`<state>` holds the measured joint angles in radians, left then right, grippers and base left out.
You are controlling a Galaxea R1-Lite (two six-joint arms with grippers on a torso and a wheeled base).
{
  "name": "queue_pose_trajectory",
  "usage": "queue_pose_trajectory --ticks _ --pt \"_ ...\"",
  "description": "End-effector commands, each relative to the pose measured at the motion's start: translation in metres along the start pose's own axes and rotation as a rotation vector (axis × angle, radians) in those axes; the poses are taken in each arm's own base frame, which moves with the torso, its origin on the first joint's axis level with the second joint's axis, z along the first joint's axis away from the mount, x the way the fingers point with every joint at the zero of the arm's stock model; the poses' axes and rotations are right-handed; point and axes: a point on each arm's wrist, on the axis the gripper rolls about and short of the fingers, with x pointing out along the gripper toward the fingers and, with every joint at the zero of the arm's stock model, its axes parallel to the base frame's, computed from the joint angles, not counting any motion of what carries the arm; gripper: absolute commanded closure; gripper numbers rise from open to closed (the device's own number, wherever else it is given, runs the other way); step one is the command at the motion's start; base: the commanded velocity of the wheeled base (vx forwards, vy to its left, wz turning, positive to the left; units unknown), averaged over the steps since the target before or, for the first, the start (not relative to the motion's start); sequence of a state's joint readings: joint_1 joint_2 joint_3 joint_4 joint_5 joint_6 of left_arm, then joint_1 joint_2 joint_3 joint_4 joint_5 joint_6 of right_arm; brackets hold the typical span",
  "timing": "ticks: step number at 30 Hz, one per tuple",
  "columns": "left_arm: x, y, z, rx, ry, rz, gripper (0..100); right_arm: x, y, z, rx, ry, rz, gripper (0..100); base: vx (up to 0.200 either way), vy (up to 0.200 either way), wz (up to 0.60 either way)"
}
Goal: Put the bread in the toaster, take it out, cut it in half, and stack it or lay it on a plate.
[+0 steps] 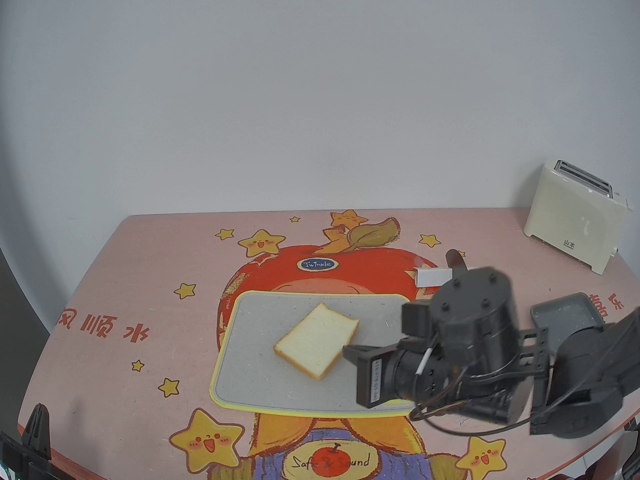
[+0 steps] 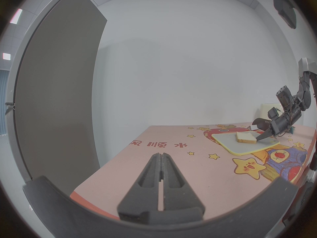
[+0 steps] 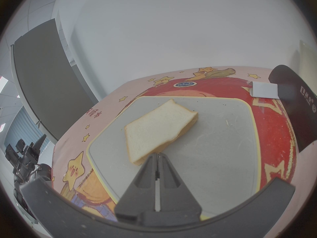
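The right pincer (image 1: 347, 351), pressed together, sits at the right corner of the bread (image 1: 317, 339), centre frame. Advancing closed, it could shove the slice across the board (image 1: 260, 381) instead of gripping it.

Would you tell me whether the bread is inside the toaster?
Out: the bread lies on the cutting board, far from the toaster.

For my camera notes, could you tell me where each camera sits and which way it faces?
Head: on the head, facing down at the table; right arm shows.
Left wrist: at the table's corner, facing across it; left pincer shut.
Right wrist: over the board, facing the bread; right pincer shut.
All share the bread.
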<state>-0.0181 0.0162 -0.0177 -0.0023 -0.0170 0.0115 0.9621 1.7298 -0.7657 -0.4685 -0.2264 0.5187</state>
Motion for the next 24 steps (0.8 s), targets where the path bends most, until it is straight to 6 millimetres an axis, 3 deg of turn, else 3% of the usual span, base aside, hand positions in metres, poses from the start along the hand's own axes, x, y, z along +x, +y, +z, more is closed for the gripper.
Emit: queue_pose_trajectory --ticks 1,6,12,13,19,24 --pt "0.001 0.000 -0.005 -0.001 0.018 0.000 100 -0.051 -0.015 0.037 0.018 -0.169 0.015 100 0.000 0.000 0.00" --pt "0.001 0.000 -0.005 -0.001 0.018 0.000 100 -0.069 -0.036 0.038 0.002 -0.204 -0.039 100 0.000 0.000 0.00" --pt "0.001 0.000 -0.005 0.001 0.016 0.000 100 -0.096 -0.042 0.054 0.019 -0.309 -0.040 100 0.000 0.000 0.00" --pt "0.001 0.000 -0.005 0.001 0.016 0.000 100 -0.100 -0.046 0.057 0.007 -0.323 -0.055 0 0.000 0.000 0.00" --pt "0.001 0.000 -0.005 -0.001 0.018 0.000 100 -0.103 -0.066 0.060 -0.105 -0.299 -0.196 0 0.000 0.000 0.00" --pt "0.001 0.000 -0.005 -0.001 0.018 0.000 100 -0.102 -0.068 0.063 -0.111 -0.244 -0.236 0 -0.080 0.000 0.00"
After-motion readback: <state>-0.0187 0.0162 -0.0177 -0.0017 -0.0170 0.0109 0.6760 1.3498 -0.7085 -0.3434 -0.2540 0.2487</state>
